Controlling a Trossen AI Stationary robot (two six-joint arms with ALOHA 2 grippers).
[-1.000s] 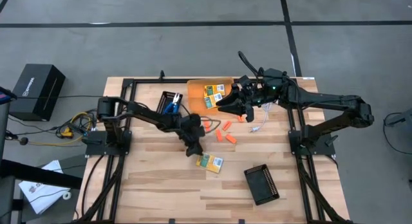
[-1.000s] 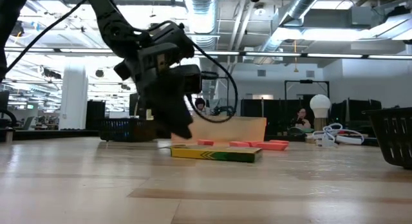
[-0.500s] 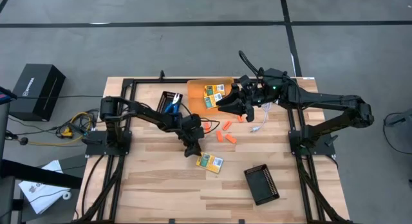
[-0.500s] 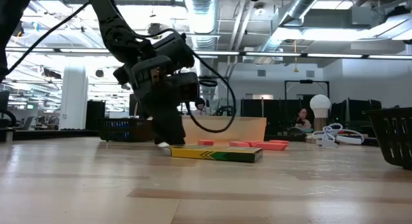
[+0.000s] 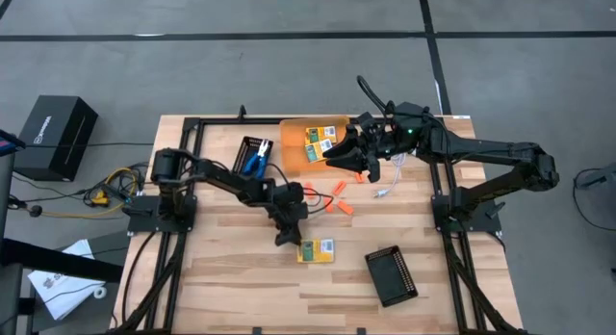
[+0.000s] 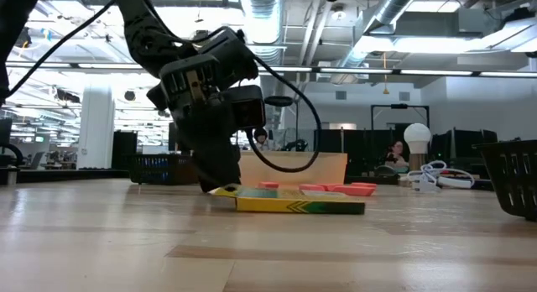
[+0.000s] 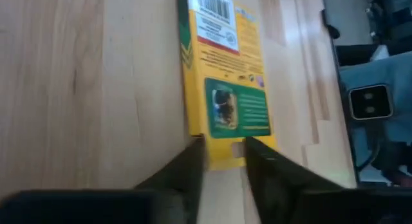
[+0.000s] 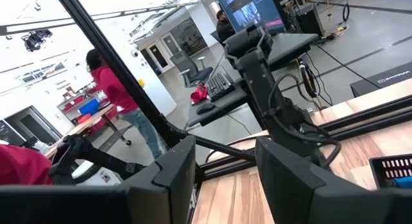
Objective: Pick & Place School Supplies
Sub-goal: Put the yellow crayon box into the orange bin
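Even overhead light, soft shadows, no harsh glare on the table [image 5: 221, 277].
Low view is backlit by bright ceiling strips [image 6: 403, 71]; the near tabletop is blurred. Left wrist view is softened at its dark fingers [image 7: 187, 176]; windows are blown out in the right wrist view.

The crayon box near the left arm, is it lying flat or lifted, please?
Lying flat: the crayon box rests full-length on the table in the low view, left tool at its end.
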